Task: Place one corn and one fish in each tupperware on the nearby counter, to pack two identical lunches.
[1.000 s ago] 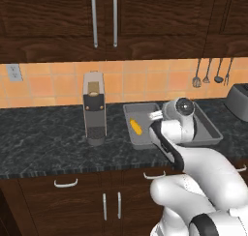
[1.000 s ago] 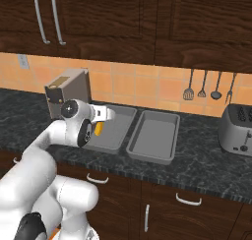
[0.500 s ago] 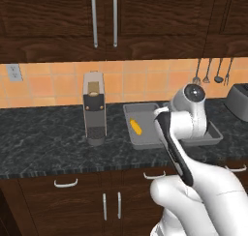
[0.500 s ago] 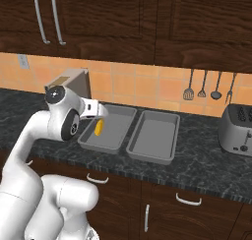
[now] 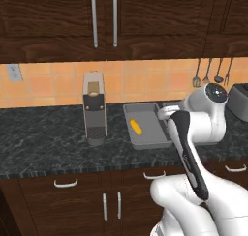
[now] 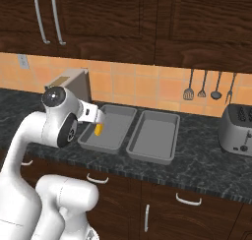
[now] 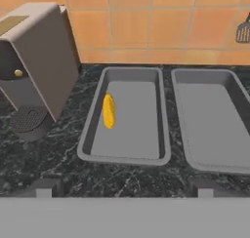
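Note:
Two grey tupperware trays sit side by side on the black counter (image 7: 58,154). The left tupperware (image 7: 124,159) (image 6: 101,146) (image 5: 150,144) holds one yellow corn (image 7: 108,111) (image 5: 136,127) (image 6: 98,131), lying along its left wall. The right tupperware (image 7: 215,166) (image 6: 150,158) has nothing in it. My gripper (image 7: 123,187) (image 6: 100,119) hangs above the counter's front edge, in front of the left tray, open with nothing between its fingers. The fish is out of view.
A tall grey coffee machine (image 5: 94,109) (image 7: 34,71) stands just left of the left tray. At the far right of the counter is a toaster (image 6: 238,128). Utensils (image 6: 202,86) hang on the orange tiled wall. Dark cupboards (image 5: 104,17) hang overhead.
My hand has risen and drawn back from over the left tray toward the counter's front edge. It stays open. The corn lies where it was.

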{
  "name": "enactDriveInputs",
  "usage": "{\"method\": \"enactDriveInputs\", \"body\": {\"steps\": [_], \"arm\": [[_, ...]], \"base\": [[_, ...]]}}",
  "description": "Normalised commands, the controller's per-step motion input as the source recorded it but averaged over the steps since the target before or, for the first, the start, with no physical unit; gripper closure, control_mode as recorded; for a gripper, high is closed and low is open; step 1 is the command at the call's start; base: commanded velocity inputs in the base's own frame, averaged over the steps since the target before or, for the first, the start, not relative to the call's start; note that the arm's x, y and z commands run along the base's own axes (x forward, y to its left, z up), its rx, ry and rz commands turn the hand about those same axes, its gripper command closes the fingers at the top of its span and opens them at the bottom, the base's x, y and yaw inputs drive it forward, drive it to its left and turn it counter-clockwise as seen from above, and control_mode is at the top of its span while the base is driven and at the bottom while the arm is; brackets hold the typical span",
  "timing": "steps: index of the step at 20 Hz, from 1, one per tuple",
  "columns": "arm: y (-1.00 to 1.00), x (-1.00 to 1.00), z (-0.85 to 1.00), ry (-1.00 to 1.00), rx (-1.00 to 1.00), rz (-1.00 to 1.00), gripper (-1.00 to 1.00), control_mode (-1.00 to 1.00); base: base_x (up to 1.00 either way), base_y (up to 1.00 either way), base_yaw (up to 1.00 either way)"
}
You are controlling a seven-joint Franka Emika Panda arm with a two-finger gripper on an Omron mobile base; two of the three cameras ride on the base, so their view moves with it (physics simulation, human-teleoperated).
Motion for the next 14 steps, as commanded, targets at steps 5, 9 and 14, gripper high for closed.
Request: {"method": "enactDriveInputs", "body": {"steps": [5, 9, 14], "arm": [[0.01, -0.68, 0.48, -0.29, -0.01, -0.03, -1.00, -1.00], [0.03, -0.80, 0.78, -0.34, -0.03, -0.02, -1.00, -1.00], [0.00, -0.87, 0.66, -0.32, -0.08, -0.05, -1.00, -1.00]], "base": [[0.00, 0.00, 0.00], [0.00, 0.00, 0.00], [0.00, 0.00, 0.00]]}}
